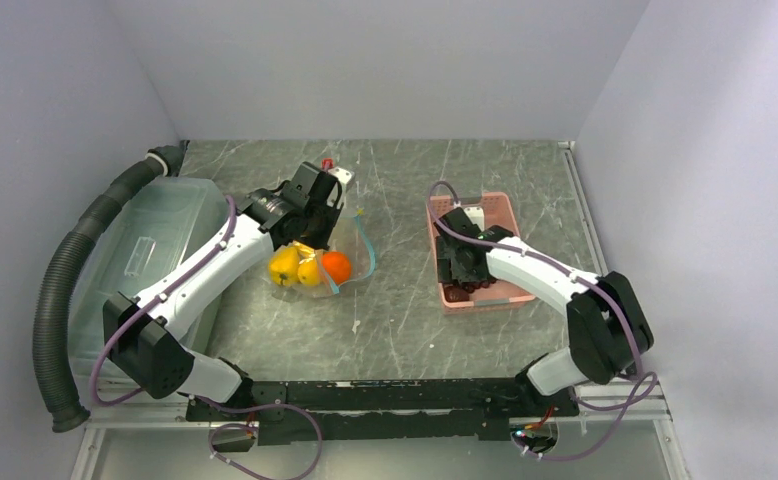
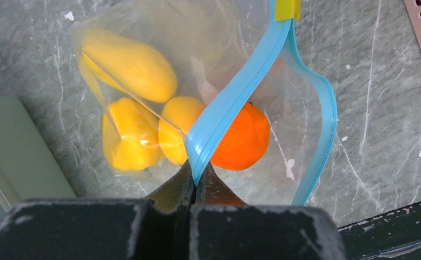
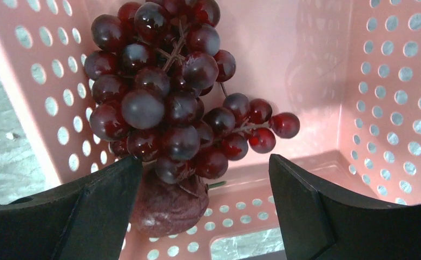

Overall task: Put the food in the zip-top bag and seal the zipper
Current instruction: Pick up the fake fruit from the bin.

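In the pink perforated basket (image 1: 500,210), right of centre in the top view, our right gripper (image 3: 205,162) hangs over the dark purple grape bunch (image 3: 159,97). Its claw is spread wide, one finger at the lower left of the wrist view and one at the lower right, with nothing gripped. The bunch fills the upper left of that view. A dull reddish-brown lump (image 3: 168,208), which we cannot identify, lies under its lower end, just beside the lower-left finger.

At centre left of the top view, our left gripper (image 2: 196,181) is clamped together on the teal-blue zipper (image 2: 235,97). It holds up one lip of the clear zip-top bag (image 2: 197,32), so the mouth gapes. Inside the bag lie the orange ball (image 2: 243,138), an oblong yellow fruit (image 2: 130,65), a lemon (image 2: 178,127) and a yellow bell pepper (image 2: 124,138).

We judge the step in hand to be picking up the grapes, which are still outside the bag. To do it well, we should shift toward the upper left of the wrist view, so that the fat body of the bunch sits between the fingers rather than the thin side sprig. We should come down far enough to span the berries but close above the brown lump, so it is not caught too. The squeeze should be gentle, since the knobbly bunch may roll or dangle. We should lift clear of the basket wall before crossing over. Meanwhile the left claw should hold its pinch and the lip high.
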Tool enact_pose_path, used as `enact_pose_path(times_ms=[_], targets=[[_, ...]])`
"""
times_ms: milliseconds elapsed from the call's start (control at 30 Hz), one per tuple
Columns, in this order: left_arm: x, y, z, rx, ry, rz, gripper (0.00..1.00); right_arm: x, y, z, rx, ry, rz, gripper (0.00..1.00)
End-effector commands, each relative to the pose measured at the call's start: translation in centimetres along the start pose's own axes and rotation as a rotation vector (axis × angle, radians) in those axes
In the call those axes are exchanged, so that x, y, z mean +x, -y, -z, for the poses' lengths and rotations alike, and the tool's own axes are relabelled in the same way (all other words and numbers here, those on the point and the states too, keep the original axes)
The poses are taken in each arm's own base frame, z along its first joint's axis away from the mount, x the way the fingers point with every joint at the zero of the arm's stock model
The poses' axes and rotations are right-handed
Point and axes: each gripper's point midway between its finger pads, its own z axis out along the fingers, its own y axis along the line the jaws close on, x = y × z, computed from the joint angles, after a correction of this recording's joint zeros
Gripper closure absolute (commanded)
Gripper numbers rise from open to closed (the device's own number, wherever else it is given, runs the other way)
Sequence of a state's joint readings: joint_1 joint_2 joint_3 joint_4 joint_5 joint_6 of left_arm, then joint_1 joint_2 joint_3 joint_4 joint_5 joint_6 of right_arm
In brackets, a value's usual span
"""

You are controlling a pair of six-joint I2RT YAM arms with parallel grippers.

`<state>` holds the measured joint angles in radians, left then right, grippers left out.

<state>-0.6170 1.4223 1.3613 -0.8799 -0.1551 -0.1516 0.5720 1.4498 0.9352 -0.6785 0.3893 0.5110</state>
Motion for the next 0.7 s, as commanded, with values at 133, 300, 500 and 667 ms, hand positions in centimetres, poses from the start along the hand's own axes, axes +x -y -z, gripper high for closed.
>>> enact_pose_path(times_ms=[133,300,500,667], targets=[[0.0,0.0,-0.5,-0.010,0.000,-0.009,1.00,-4.1,-0.8,-2.3,-0.006,0.062,-0.038,0.10],[0.1,-0.1,-0.7,-0.016,-0.008,-0.012,1.00,-5.4,-1.0,-3.5,-0.011,0.059,-0.054,0.09],[0.2,-0.2,-0.9,-0.027,-0.014,-0.015,1.00,-6.0,-1.2,-4.9,-0.015,0.041,-0.074,0.11],[0.4,-0.2,-1.2,-0.028,-0.025,-0.018,1.00,-5.6,-1.3,-5.4,-0.016,0.030,-0.072,0.24]])
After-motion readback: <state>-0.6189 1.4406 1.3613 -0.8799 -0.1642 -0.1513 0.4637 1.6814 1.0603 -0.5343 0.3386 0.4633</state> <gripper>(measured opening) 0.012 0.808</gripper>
